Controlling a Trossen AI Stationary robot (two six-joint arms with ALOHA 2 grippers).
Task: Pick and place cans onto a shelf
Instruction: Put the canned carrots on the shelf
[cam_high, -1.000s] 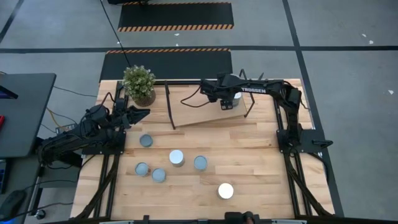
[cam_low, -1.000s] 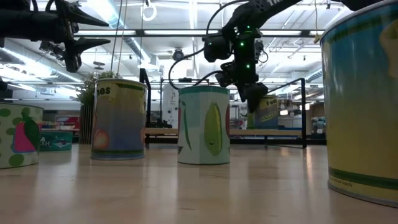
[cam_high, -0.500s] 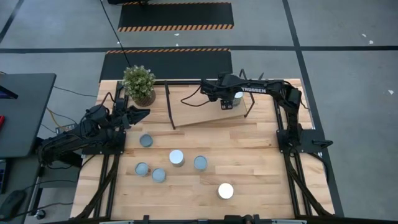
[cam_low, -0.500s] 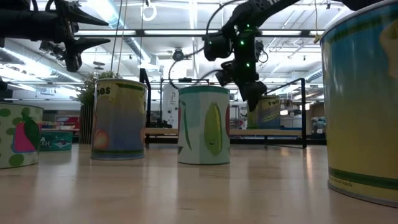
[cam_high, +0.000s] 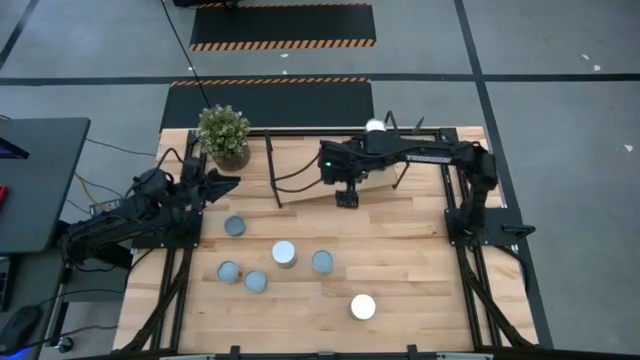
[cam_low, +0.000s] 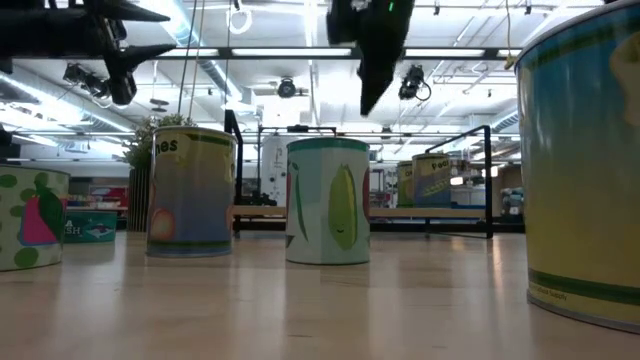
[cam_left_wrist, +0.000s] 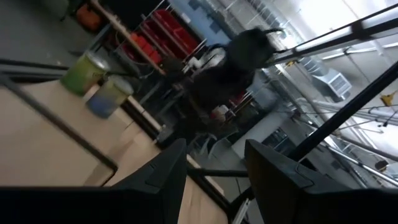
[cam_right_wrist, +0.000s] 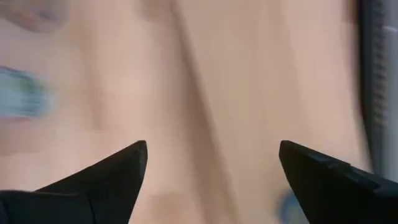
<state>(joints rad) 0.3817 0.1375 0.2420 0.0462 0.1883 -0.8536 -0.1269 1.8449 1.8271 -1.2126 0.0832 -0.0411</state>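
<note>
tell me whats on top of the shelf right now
On the shelf, two cans stand at its right end, one behind the other. The right gripper, open and empty, hangs over its front edge. The right arm covers part of the board, so more cans could be hidden.

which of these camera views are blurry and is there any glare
Right wrist view: smeared throughout, wood and a can streaked, though the open right hand reads sharp. Left wrist view: softly blurred past the left hand. Low view: bright ceiling lights, nearest can cropped. High view: crisp, evenly lit.

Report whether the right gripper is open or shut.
Open. In its wrist view the right gripper has two dark fingers spread wide apart, with only bare wood between them and no can held.
</note>
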